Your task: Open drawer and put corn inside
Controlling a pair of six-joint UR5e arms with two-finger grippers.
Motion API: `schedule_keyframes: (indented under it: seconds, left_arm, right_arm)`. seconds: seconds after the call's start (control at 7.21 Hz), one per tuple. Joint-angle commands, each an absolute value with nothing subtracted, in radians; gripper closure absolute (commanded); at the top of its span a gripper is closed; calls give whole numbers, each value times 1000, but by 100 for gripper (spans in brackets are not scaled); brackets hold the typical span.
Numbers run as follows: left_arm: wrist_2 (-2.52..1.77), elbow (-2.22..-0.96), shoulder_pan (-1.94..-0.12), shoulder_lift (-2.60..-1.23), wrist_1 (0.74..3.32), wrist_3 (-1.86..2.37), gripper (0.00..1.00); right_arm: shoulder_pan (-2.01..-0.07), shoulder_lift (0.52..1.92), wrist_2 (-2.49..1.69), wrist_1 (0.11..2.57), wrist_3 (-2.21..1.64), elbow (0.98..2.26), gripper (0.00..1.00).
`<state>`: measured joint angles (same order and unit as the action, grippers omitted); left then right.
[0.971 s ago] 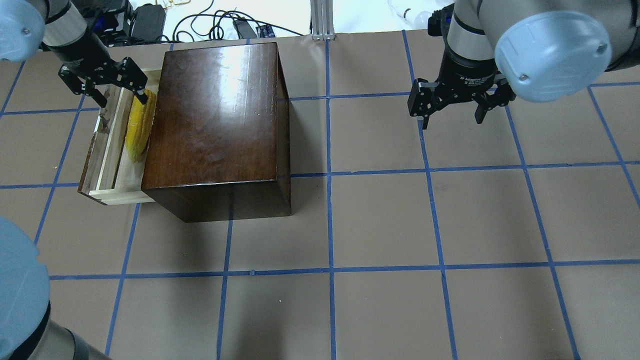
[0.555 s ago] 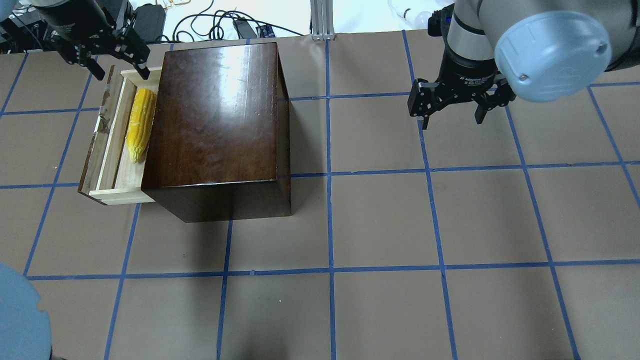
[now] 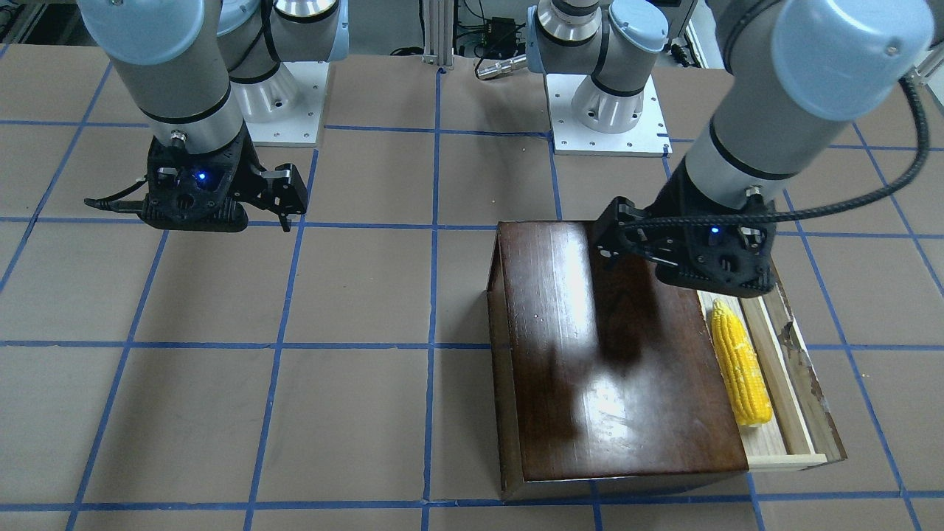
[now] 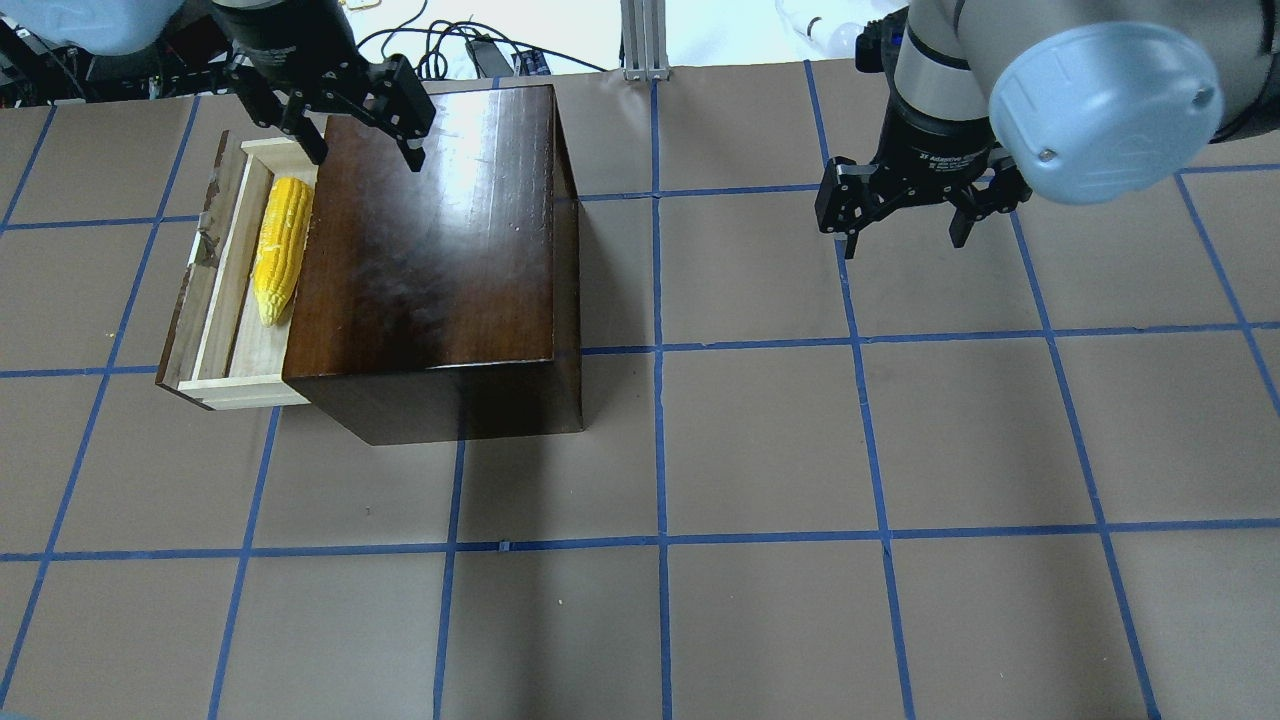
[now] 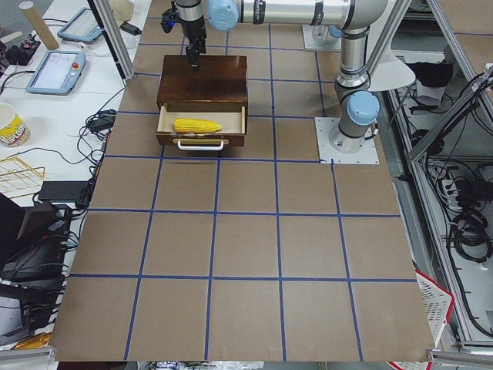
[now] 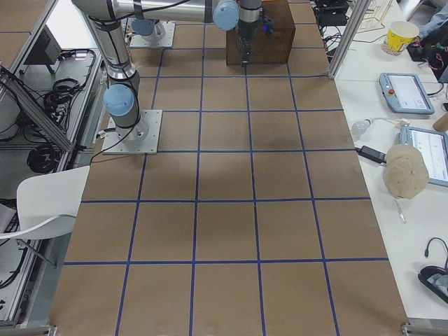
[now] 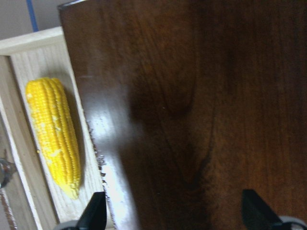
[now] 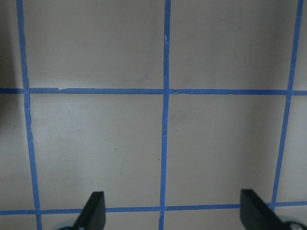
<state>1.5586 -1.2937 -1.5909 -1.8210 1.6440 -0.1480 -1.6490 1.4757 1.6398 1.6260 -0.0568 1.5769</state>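
Observation:
The yellow corn (image 4: pixel 277 245) lies in the pulled-out pale-wood drawer (image 4: pixel 225 350), along the side of the glossy dark-brown box (image 4: pixel 440 230). It also shows in the front view (image 3: pixel 741 372), the left wrist view (image 7: pixel 53 134) and the exterior left view (image 5: pixel 196 126). My left gripper (image 4: pixel 365 150) is open and empty, raised above the box's far left corner; in the front view the left gripper (image 3: pixel 649 254) hangs over the box top. My right gripper (image 4: pixel 905 240) is open and empty above bare table at the far right.
The drawer's worn brown front panel (image 4: pixel 190 290) juts out to the left of the box. Blue tape lines grid the brown table (image 4: pixel 760 450). Cables and an aluminium post (image 4: pixel 640 40) lie beyond the far edge.
My left gripper has risen off the corn, then swung right from the drawer's far end to over the box's far left corner. The corn stays in the drawer. The right arm has not moved.

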Motion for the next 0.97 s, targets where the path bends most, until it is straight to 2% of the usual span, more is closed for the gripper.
schedule_keyframes:
  seconds: [0.0,0.83]
  left_arm:
    - [1562,-1382,-1621,-1777,1620,-120,0]
    - [1562,-1592,-1568,-1583,1600,-101,0]
  right_arm:
    - [-1649,1476,1640,1626,-57,1577,0]
    - [-1649,1476,1640,1626,-57,1577,0]
